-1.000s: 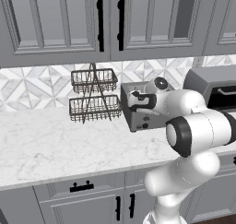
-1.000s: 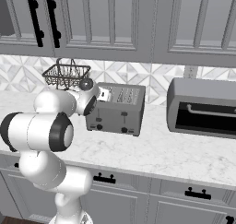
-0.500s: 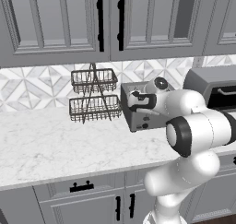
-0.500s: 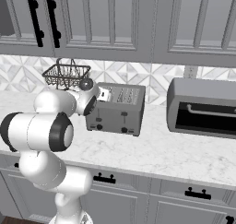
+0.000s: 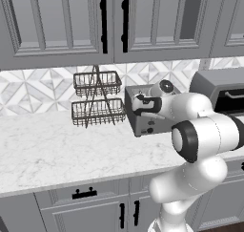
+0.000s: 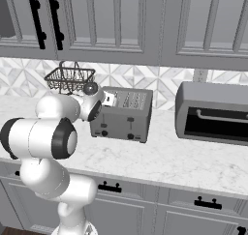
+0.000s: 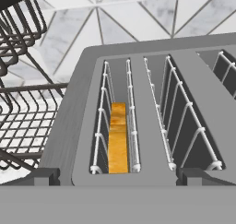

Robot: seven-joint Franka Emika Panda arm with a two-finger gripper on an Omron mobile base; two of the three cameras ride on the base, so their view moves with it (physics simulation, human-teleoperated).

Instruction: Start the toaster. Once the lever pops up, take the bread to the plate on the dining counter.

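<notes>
Marble worktop [image 5: 47, 150] is seen beneath the boxy grey metal toaster [image 6: 123, 114], the orange-yellow bread slice [image 7: 118, 140] lodged low at frame centre, transfer judged undone, spread-apart gripper [image 7: 117, 174] poised empty.

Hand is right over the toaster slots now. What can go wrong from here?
1. The bread sits low between the wire guides of the left slot in the toaster; fingertips going in may catch the wires or miss the slice.
2. The wire basket rack stands close beside the toaster, so a wide swing of the arm might knock it.
3. The lever is not visible from the hand view, so pressing it would be blind.
</notes>
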